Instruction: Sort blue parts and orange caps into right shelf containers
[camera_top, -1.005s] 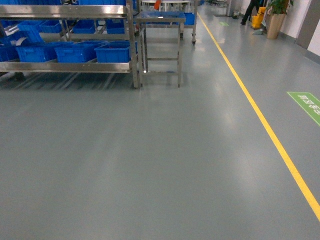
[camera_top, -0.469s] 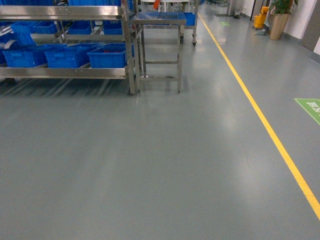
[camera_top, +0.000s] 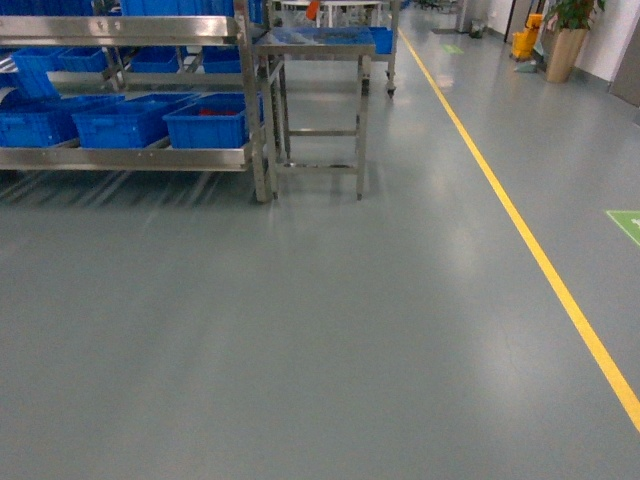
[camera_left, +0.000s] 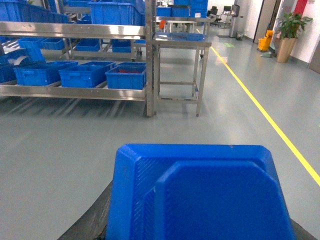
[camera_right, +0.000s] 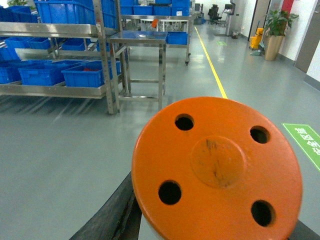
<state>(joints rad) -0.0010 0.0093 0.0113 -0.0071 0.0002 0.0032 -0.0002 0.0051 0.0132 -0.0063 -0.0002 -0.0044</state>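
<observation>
A bright blue angular part (camera_left: 200, 195) fills the lower left wrist view, and my left gripper (camera_left: 200, 234) is shut on it. Only a black finger (camera_left: 92, 222) shows beside it. An orange cap (camera_right: 217, 170), a round disc with several holes, fills the right wrist view, and my right gripper (camera_right: 215, 234) is shut on it. One of its fingers (camera_right: 112, 215) shows at the lower left. The bright blue crates (camera_top: 205, 122) stand on the low shelf far ahead on the left. Something red lies in the rightmost crate (camera_left: 126, 76). Neither gripper shows in the head view.
A steel rack (camera_top: 130, 157) holds the crates, and more blue bins stand on its upper tiers. A small steel table (camera_top: 315, 45) stands against its right end. Grey floor stretches ahead, with a yellow line (camera_top: 540, 265) on the right. A potted plant (camera_top: 565, 40) stands at the far right.
The head view has come closer to the rack and table, which sit lower and larger in the frame. The green floor mark has slid to the right edge.
</observation>
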